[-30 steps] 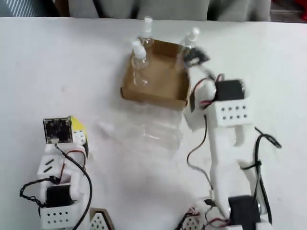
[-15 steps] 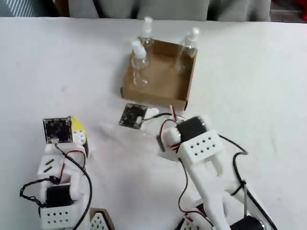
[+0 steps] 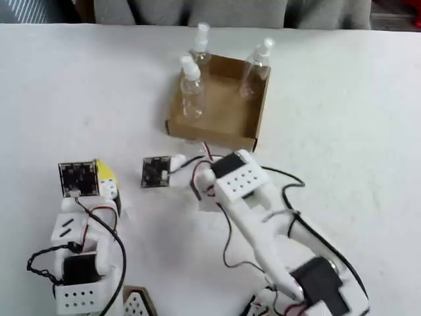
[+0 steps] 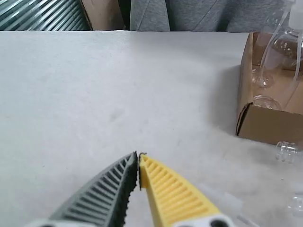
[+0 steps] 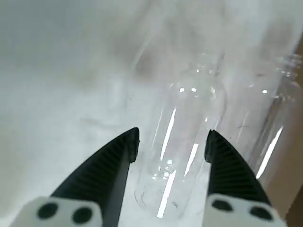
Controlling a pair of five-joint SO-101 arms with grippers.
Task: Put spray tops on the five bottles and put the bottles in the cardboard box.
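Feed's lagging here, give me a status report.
Right gripper open above clear bottle lying on table. Left gripper shut, parked aside. Second bottle lies right alongside, could get bumped.

A white desk (image 3: 368,99) is seen spread across the view, its surface faintly mottled. Beyond its far edge grey upholstered shapes (image 3: 230,12) are lined up — chair backs or cushions, it cannot be told which. At the far left corner a ribbed blue-green panel (image 4: 38,14) is set, with a brown board (image 4: 102,14) just beside it. A red patch (image 3: 396,10) is glimpsed at the far right corner.
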